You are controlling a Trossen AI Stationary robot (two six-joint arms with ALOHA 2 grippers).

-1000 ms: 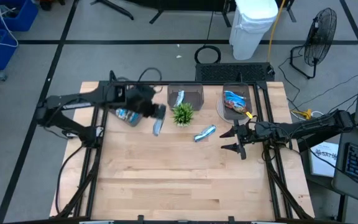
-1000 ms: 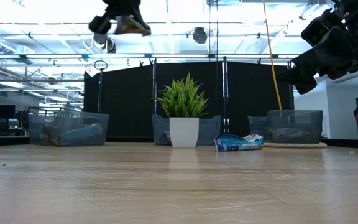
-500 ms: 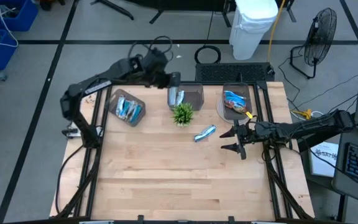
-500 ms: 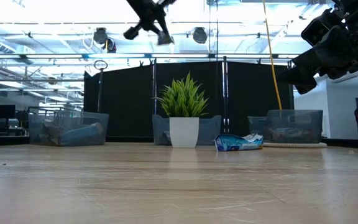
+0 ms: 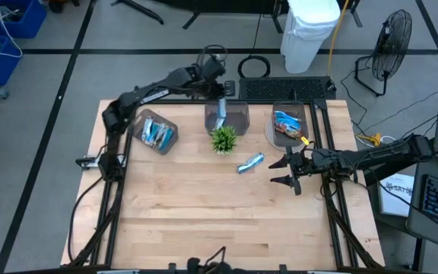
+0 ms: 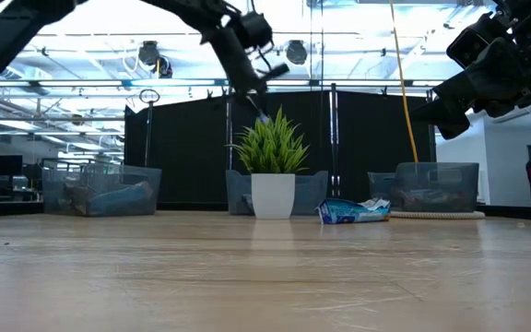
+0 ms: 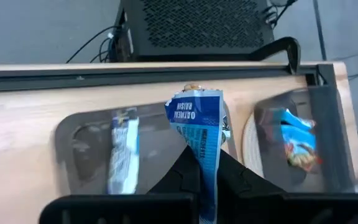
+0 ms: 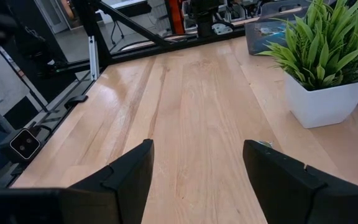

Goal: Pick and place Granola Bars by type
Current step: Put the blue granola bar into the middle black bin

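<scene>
I am holding a blue-and-white granola bar (image 7: 199,127) clamped in my left fingers (image 7: 211,182) above the middle bin (image 5: 236,116). I should lower it inside the walls before releasing. My right fingers (image 8: 197,167) are waiting apart over the table (image 5: 226,213).

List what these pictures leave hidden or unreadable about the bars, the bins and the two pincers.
- Bar in the left pincer: its lower end is hidden by the fingers in the left wrist view.
- Left bin, low view: its tinted wall blurs the bars inside, so they cannot be counted.
- Loose bar, right wrist view: only a sliver shows beside the right pincer.
- Middle bin, low view: hidden behind the plant.
</scene>
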